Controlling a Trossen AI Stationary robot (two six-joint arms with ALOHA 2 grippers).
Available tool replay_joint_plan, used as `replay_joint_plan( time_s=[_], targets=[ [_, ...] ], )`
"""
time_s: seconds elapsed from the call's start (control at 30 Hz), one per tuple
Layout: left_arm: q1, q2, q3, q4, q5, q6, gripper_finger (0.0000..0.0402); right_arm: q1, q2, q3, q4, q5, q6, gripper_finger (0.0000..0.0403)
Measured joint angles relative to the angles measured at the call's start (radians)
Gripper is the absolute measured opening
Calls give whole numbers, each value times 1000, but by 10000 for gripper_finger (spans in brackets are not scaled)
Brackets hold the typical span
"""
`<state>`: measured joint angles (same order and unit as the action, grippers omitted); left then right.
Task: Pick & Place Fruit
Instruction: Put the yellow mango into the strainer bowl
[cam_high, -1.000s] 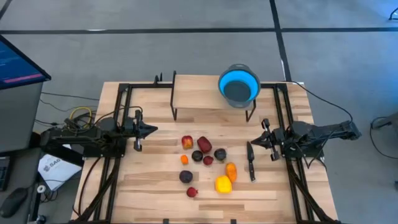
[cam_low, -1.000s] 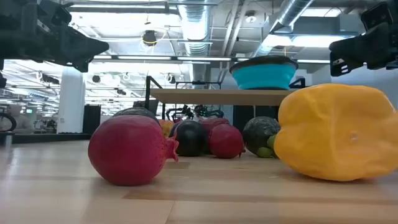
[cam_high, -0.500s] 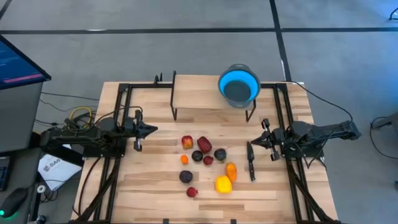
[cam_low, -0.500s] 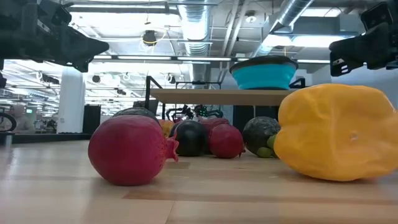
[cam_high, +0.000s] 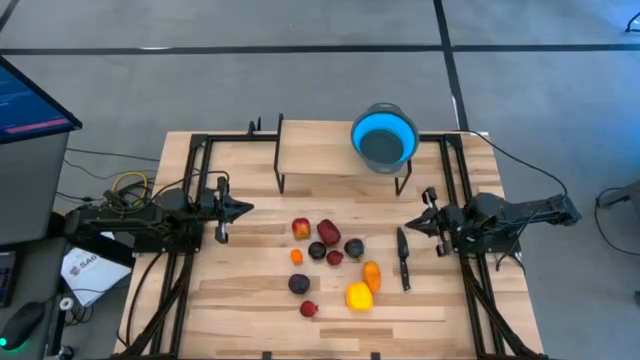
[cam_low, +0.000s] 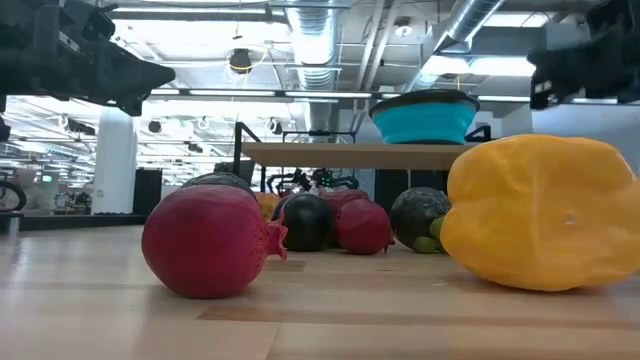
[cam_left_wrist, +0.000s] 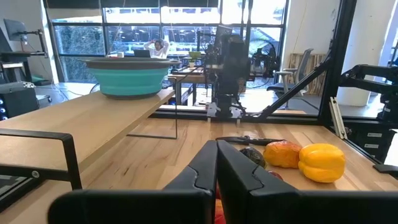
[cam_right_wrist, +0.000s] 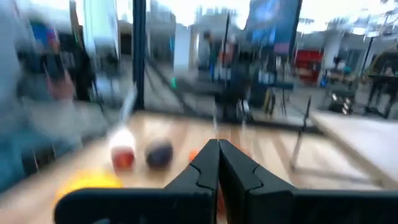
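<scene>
**Mid-table: fruit loose, both arms empty**

At table centre the fruit (cam_high: 330, 258) sits clustered betw. both arms, nothing picked yet. Left gripper (cam_high: 243, 208) and right gripper (cam_high: 409, 228) flank it, jaws fully closed, holding nothing. Blue bowl (cam_high: 384, 137) on far shelf (cam_high: 320, 150), likely the drop spot.

A robotics lab or open workshop is showing here: exposed ceiling ducts (cam_low: 320, 40), a wooden table (cam_high: 250, 300) carrying a black frame (cam_high: 190, 170), a monitor (cam_high: 30, 105) glowing alongside.
</scene>
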<state>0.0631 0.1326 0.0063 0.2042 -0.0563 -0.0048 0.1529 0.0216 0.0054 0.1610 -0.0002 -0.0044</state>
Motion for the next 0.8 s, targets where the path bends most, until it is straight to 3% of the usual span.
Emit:
replay_joint_plan(
  time_s=[0.13, 0.23, 0.37, 0.6, 0.8],
  targets=[
    [0, 0, 0, 2, 0, 0, 2, 0, 0, 0, 273, 10, 229, 0],
    [0, 0, 0, 3, -1, 0, 2, -6, -1, 0, 426, 20, 218, 0],
    [0, 0, 0, 18, -1, 4, 2, -3, 35, 17, 451, 46, 215, 0],
    [0, 0, 0, 89, -5, 19, 2, 18, 465, 157, 482, 183, 241, 0],
    [0, 0, 0, 95, -4, -4, 2, 17, 849, 334, 423, 182, 304, 11]
  ],
)
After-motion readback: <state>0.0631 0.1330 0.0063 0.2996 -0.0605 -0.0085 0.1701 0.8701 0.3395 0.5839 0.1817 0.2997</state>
